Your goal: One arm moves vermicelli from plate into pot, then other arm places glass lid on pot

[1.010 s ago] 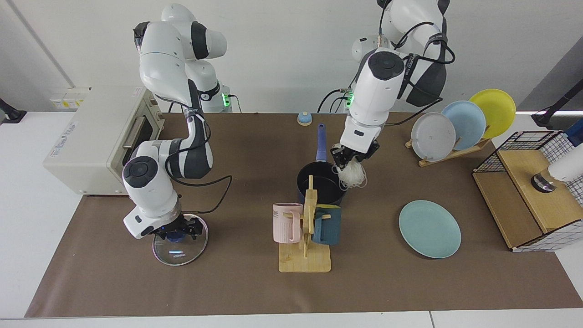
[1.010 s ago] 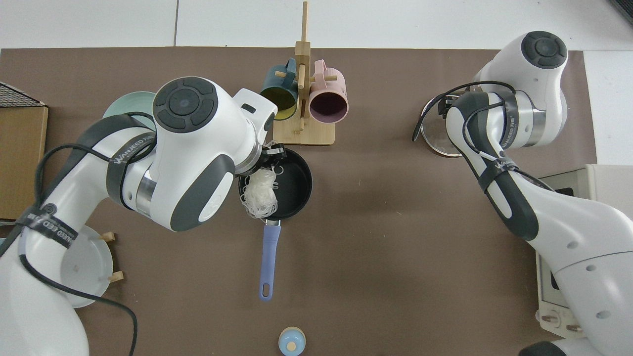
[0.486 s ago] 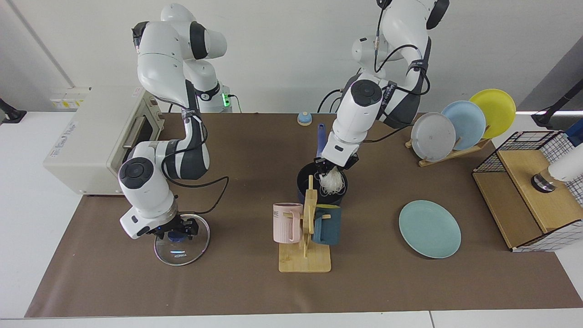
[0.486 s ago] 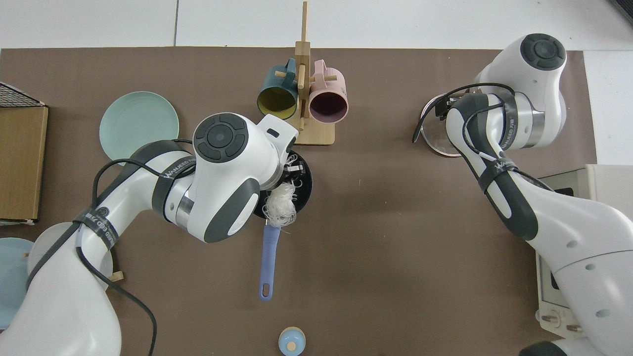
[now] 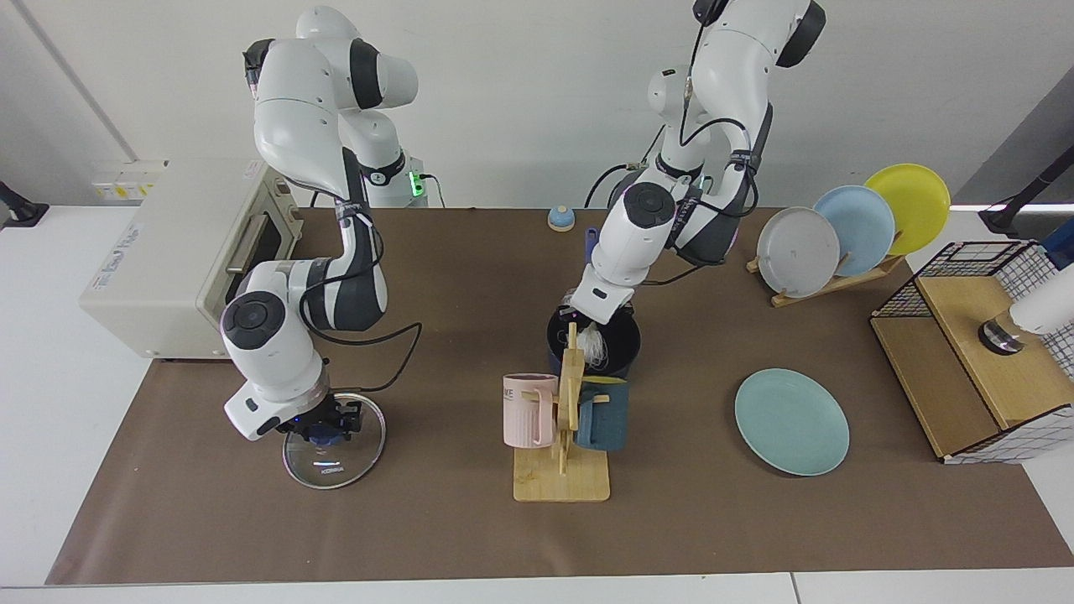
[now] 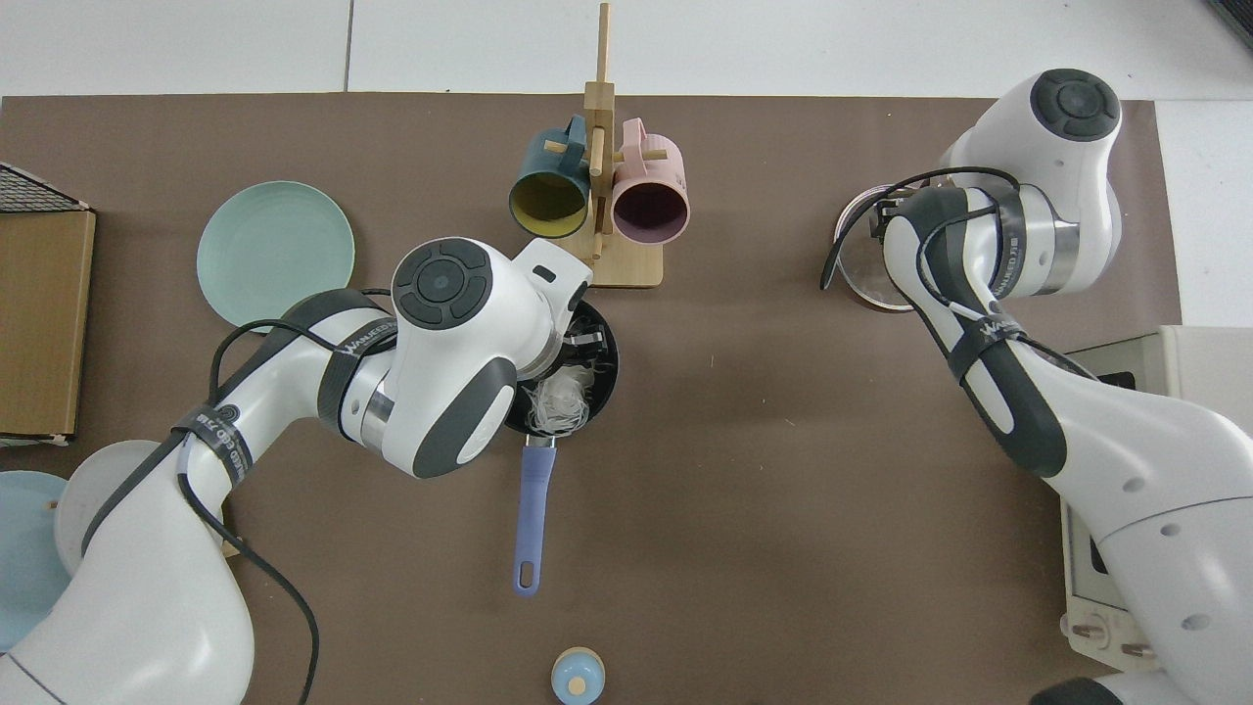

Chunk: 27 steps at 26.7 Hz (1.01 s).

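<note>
Left gripper (image 5: pixel 592 322) is down at the mouth of the pot (image 5: pixel 625 342), wrist angled in from the far side; the fingers are hidden by the wrist and the pot rim, so how they stand can't be told. The vermicelli (image 6: pixel 560 401) sits inside the pot on the black bottom, toward the handle side, a whitish tangle just below the left wrist in the top view; whether the fingers touch it isn't visible. Pot's blue handle (image 6: pixel 533 519) points straight away from the mug rack (image 5: pixel 564 470), which stands just in front of the pot in the facing view with a pink mug (image 5: pixel 529 409) and a dark teal mug (image 5: pixel 606 417) hanging on it. The plate (image 5: pixel 792 421) lies flat on the brown mat (image 5: pixel 419 528), bare, well apart from the pot. Right gripper (image 5: pixel 323 422) is low over the glass lid (image 5: pixel 334 457) — fingers sit either side of the blue knob (image 5: pixel 320 434), closed on it. The lid lies flat on the mat, well apart from the pot. Behind the right arm is a toaster oven (image 5: pixel 180 252); a plate rack (image 5: pixel 847 225) with white, light blue and yellow plates stands at the far edge.
</note>
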### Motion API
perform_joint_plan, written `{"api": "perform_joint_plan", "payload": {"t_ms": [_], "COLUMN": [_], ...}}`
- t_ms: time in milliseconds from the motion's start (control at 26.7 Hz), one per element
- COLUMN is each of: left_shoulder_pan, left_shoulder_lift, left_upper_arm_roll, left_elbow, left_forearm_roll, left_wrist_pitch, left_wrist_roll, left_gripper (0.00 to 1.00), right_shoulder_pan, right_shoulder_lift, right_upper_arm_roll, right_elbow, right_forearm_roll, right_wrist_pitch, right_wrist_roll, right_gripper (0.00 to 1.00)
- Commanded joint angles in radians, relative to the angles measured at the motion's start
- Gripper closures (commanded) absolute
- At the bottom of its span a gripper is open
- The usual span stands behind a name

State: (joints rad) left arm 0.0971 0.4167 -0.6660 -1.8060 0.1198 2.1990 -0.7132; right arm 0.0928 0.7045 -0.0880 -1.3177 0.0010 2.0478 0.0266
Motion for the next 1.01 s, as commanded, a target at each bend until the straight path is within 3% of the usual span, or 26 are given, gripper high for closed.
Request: {"api": "perform_joint_plan", "payload": {"t_ms": [0, 187, 299, 636, 973], "left_shoulder_pan": [0.021, 0.032, 0.033, 0.033, 0.033], "left_shoulder_lift": [-0.044, -0.055, -0.062, -0.213, -0.294], "left_upper_arm_roll": [0.023, 0.075, 0.115, 0.276, 0.479], "left_elbow": [0.042, 0.23, 0.283, 0.283, 0.277], "left_forearm_roll": [-0.002, 0.006, 0.023, 0.012, -0.069], "left_wrist_pitch": [-0.076, -0.315, -0.415, -0.548, -0.604], "left_wrist_roll": [0.032, 0.1, 0.149, 0.355, 0.638], "left_gripper": [0.0, 0.0, 0.0, 0.0, 0.0], "right_shoulder_pan": [0.004, 0.041, 0.08, 0.228, 0.409], "right_shoulder_lift": [-0.086, -0.164, -0.213, -0.341, -0.342], "right_upper_arm_roll": [0.005, 0.005, 0.002, -0.002, -0.007], "right_elbow": [-0.034, -0.025, -0.025, -0.018, 0.04], "right_forearm_roll": [0.033, 0.031, 0.028, 0.016, 0.016], "right_wrist_pitch": [-0.04, -0.139, -0.185, -0.339, -0.432], "right_wrist_roll": [-0.045, 0.021, 0.068, 0.272, 0.504], "right_gripper": [1.0, 1.0, 1.0, 1.0, 1.0]}}
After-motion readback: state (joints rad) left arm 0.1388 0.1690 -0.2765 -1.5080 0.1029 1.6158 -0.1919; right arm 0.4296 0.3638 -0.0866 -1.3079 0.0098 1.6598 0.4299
